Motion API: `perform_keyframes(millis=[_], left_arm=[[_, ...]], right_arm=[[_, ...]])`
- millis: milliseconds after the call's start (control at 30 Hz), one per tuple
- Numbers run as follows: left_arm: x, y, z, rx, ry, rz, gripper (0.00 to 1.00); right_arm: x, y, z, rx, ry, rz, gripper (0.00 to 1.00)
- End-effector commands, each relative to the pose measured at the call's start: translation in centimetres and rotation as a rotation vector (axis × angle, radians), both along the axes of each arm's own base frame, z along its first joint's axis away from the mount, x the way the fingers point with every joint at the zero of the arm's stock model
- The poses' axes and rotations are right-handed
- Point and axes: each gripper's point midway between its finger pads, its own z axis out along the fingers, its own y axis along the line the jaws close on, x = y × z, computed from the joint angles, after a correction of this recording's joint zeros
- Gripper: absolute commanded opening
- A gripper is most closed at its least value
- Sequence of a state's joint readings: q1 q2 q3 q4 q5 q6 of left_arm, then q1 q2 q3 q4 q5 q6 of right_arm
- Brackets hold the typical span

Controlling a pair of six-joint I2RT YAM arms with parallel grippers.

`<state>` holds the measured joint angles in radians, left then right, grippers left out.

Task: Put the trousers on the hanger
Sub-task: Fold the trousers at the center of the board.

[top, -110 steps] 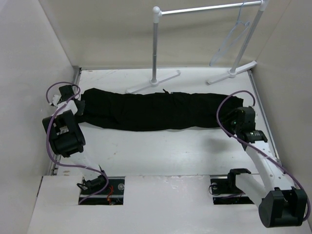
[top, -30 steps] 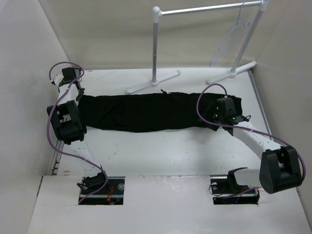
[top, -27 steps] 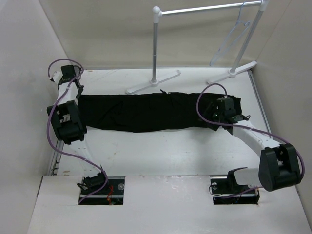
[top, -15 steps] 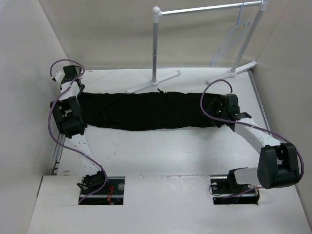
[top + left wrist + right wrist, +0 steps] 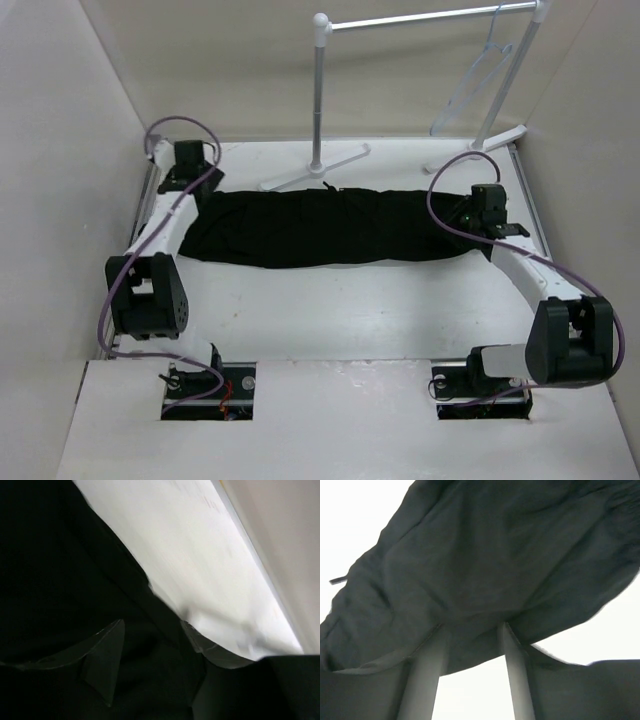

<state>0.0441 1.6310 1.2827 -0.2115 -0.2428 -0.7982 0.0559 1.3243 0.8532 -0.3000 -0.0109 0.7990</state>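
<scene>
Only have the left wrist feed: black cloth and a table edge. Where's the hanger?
Observer: Far right at the back, the hanger hangs bare on the rail.
Operator: So the trousers aren't up?
Observer: No, the trousers lie stretched left to right across the table.
Operator: Right arm?
Observer: At their right end is the right gripper, jaws apart at the cloth's edge.
</scene>
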Motion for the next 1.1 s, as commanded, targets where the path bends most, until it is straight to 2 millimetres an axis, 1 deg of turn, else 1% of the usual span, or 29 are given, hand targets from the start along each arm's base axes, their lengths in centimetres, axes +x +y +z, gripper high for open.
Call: perform_keyframes(millis=[0, 33, 67, 100, 167, 233, 267, 333, 433, 500, 567, 633, 667, 733, 800, 833, 867, 933, 1000, 1067], left_arm=[[-2.4, -7.2, -4.8, -0.207, 0.075, -0.14, 0.39], [-3.0, -8.4, -5.7, -0.24, 0.094, -0.162, 0.35], [-3.6, -9.0, -6.5, -0.252, 0.114, -0.175, 0.31], [-4.2, -8.9, -7.5, -0.248, 0.136, -0.17, 0.27], [-5.3, -8.3, -9.2, -0.227, 0.174, -0.144, 0.23], [-6.3, -6.7, -10.7, -0.189, 0.203, -0.103, 0.21], [-6.8, -5.9, -11.3, -0.178, 0.217, -0.082, 0.2], [-8.0, -5.1, -12.5, -0.171, 0.25, -0.061, 0.19], [-9.9, -4.8, -13.4, -0.176, 0.283, -0.051, 0.18], [-11.4, -4.7, -13.8, -0.172, 0.292, -0.042, 0.19], [-12.5, -4.4, -14.0, -0.174, 0.299, -0.03, 0.19], [-13.4, -4.2, -13.6, -0.182, 0.295, -0.021, 0.22], [-13.5, -4.1, -12.9, -0.183, 0.28, -0.02, 0.25], [-13.8, -3.9, -10.9, -0.17, 0.24, -0.015, 0.29], [-13.6, -3.4, -8.3, -0.152, 0.18, -0.005, 0.34], [-13.5, -3.2, -7.3, -0.143, 0.157, 0.001, 0.36], [-13.0, -2.7, -5.8, -0.122, 0.115, 0.016, 0.4], [-12.0, -1.9, -4.4, -0.097, 0.074, 0.042, 0.43], [-10.3, -1.5, -4.2, -0.095, 0.06, 0.054, 0.45], [-8.7, -0.8, -4.8, -0.087, 0.054, 0.084, 0.45]], right_arm=[[0.5, -2.3, -0.2, -0.041, 0.004, -0.072, 0.39], [0.7, -2.4, -0.3, -0.038, 0.007, -0.071, 0.33], [0.9, -2.3, -0.4, -0.036, 0.004, -0.068, 0.3], [1.1, -2.3, -0.5, -0.037, 0.004, -0.067, 0.3], [1.3, -2.5, -0.9, -0.04, 0.008, -0.071, 0.32], [1.1, -3.1, -2.0, -0.049, 0.033, -0.091, 0.4], [1.0, -3.6, -2.6, -0.046, 0.047, -0.11, 0.41], [0.6, -4.8, -3.7, -0.04, 0.069, -0.158, 0.4], [0.1, -6.9, -4.9, -0.043, 0.1, -0.238, 0.38], [0.0, -8.0, -5.5, -0.044, 0.117, -0.275, 0.38], [-0.2, -8.9, -5.8, -0.039, 0.131, -0.308, 0.39], [-0.3, -9.5, -5.7, -0.033, 0.129, -0.333, 0.4], [-0.3, -9.8, -5.2, -0.03, 0.116, -0.339, 0.41], [-0.4, -9.9, -3.8, -0.026, 0.082, -0.345, 0.47], [-0.8, -10.0, -2.2, -0.025, 0.046, -0.349, 0.55], [-0.9, -10.1, -1.6, -0.031, 0.033, -0.354, 0.58], [-1.2, -10.3, -0.9, -0.033, 0.014, -0.361, 0.62], [-1.5, -10.7, -0.5, -0.029, 0.003, -0.382, 0.66], [-1.6, -11.4, -0.7, -0.019, 0.002, -0.41, 0.71], [-1.2, -11.7, -1.6, -0.007, 0.025, -0.408, 0.77]])
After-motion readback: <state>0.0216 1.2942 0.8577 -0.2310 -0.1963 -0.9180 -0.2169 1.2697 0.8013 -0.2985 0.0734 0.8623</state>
